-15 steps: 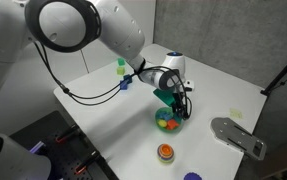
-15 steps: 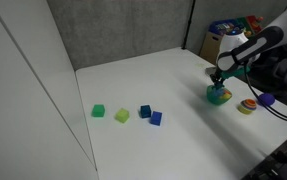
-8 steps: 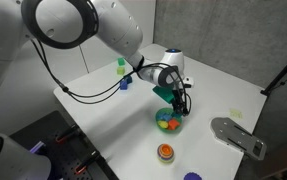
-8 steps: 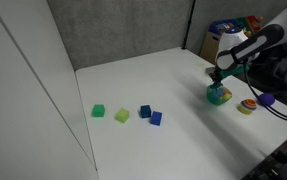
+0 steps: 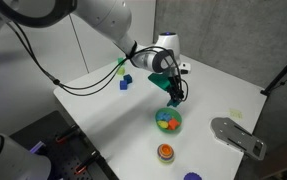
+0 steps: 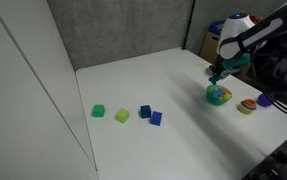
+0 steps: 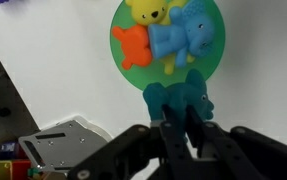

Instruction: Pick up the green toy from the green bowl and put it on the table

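gripper [image 7: 183,128]: pinching the green toy [image 7: 178,100] | look: dark teal, chunky, kinda animal-shaped | where: up in the air just over the green bowl [image 7: 118,25], not on the table [image 7: 63,70] | in bowl: yellow toy [image 7: 151,12], orange toy [image 7: 131,45], blue toy [image 7: 188,38]

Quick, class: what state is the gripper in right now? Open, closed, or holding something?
Gripper: closed on the green toy, held clear of the green bowl.
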